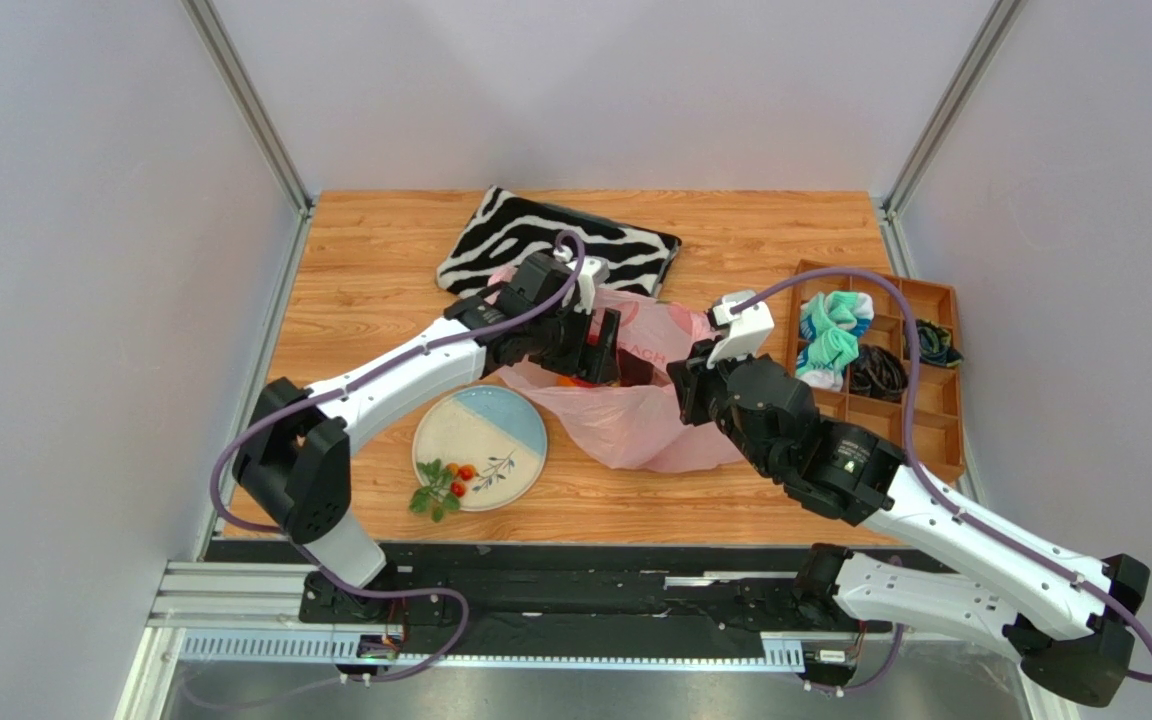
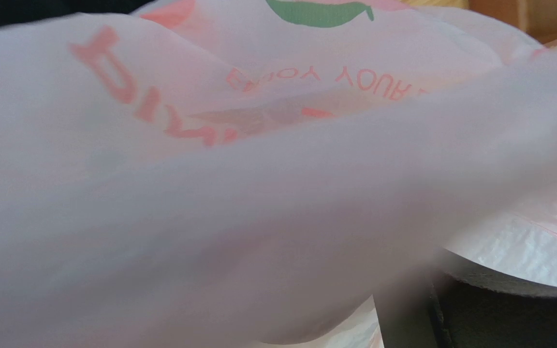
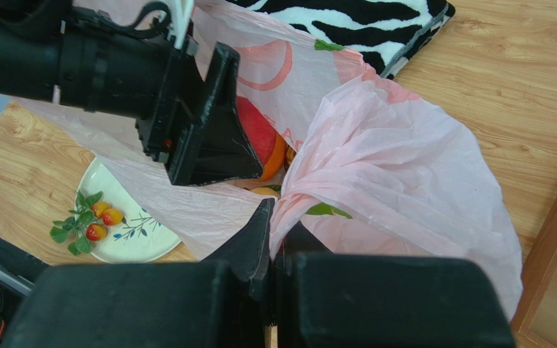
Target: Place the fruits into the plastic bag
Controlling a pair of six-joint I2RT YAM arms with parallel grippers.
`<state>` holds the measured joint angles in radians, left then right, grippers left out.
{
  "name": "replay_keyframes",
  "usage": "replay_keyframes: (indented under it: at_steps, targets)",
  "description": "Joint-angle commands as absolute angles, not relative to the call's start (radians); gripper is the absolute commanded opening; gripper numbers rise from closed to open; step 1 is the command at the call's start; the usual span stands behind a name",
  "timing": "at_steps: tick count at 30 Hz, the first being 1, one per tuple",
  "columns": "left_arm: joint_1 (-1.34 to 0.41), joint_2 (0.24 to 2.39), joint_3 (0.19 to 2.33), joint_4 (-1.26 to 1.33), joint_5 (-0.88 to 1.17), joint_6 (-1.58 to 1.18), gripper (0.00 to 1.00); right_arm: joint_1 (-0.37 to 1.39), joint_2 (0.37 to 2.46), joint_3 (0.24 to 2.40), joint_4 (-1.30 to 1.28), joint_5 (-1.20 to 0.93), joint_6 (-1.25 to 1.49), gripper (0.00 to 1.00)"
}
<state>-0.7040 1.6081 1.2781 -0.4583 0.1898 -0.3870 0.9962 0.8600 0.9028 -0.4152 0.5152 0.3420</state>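
Note:
The pink plastic bag (image 1: 642, 413) lies mid-table with its mouth toward the left. My right gripper (image 3: 275, 226) is shut on a bunched fold of the bag's rim and holds it up. My left gripper (image 1: 594, 357) reaches into the bag's mouth. The bag film drapes over its camera and shows only one finger (image 2: 506, 312), far off to the side, so the jaws stand apart. Inside the bag a red fruit (image 3: 257, 134) and an orange one (image 3: 278, 157) lie by the left gripper's fingers. The leafy berry sprig (image 1: 441, 486) lies on the plate's front left edge.
The blue-and-cream plate (image 1: 495, 435) sits left of the bag. A zebra-striped pouch (image 1: 555, 240) lies behind the bag. A wooden compartment tray (image 1: 928, 398) with cloth items stands at the right. Metal posts and grey walls frame the table.

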Motion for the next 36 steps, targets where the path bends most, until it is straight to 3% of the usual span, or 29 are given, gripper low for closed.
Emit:
replay_keyframes:
  at_steps: [1,15,26,36]
  targets:
    - [-0.730,1.635,1.310,-0.391,0.196,-0.417,0.72,0.997,0.844,0.933,-0.403,0.540,0.353,0.00]
    - [-0.735,1.657,1.304,-0.393,0.155,-0.413,0.97,0.997,0.862,0.937,-0.399,0.538,0.350,0.00]
    - [-0.735,1.647,1.292,-0.364,0.178,-0.407,0.98,0.997,0.867,0.939,-0.400,0.541,0.350,0.00]
    - [-0.749,1.514,1.224,-0.238,0.296,-0.325,0.98,0.997,0.868,0.940,-0.396,0.541,0.347,0.00]
